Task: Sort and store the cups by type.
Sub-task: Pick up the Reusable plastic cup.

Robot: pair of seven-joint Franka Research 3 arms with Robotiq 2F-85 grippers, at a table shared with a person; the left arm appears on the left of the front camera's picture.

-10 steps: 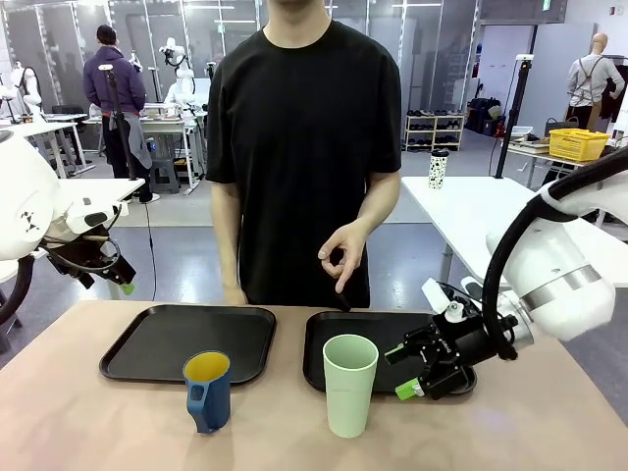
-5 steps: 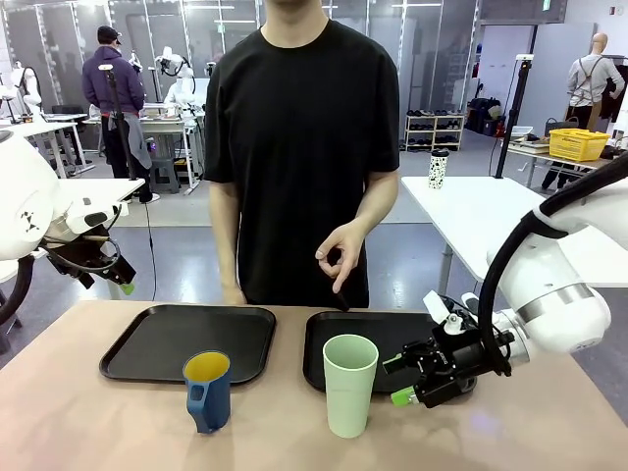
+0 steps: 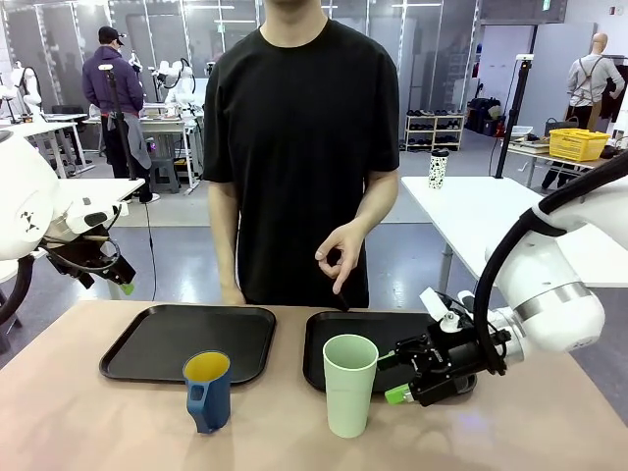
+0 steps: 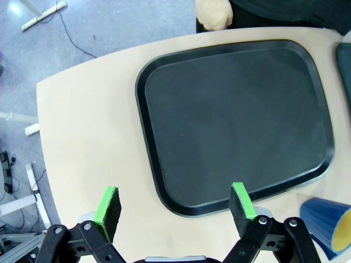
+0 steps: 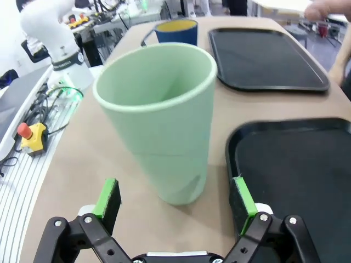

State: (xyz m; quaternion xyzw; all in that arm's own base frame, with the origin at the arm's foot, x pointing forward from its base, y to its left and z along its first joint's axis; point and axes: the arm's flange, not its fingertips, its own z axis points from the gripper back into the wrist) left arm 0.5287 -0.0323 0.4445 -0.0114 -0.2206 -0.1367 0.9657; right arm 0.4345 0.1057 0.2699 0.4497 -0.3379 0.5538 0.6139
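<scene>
Over the last second the right arm (image 3: 549, 314) has slid its jaws slightly leftward, low over the right-hand black plastic tray (image 3: 319, 343), still just beside the tall pale mint-green handleless tumbler (image 3: 350, 385). The right jaws are spread wide and hold nothing. In the right wrist view the tumbler (image 5: 164, 126) stands centred ahead of the two green pads (image 5: 108, 198), and no contact shows yet.

The tumbler has not moved. It stands upright on the tan surface (image 3: 78, 412), just in front of the right tray's near rim. The short dark blue mug with a handle and yellow inside (image 3: 208, 392) is likewise where it was, upright on the surface just in front of the left-hand black plastic tray (image 3: 147, 343).

The left arm (image 3: 29, 211) has stayed raised off the left end of the surface. Its jaws are wide open and empty, looking down on the left tray (image 4: 236, 115) with the mug's rim (image 4: 329, 224) at the corner of the left wrist view. The person's hand (image 3: 343, 257) is held at waist height behind the trays, unchanged.

The approach suggests the tumbler is being taken first. Neither cup is stored yet, so sorting has barely begun. The likely next step is closing on the tumbler's lower wall, and a tall light cup could tip if it is nudged off-centre.
</scene>
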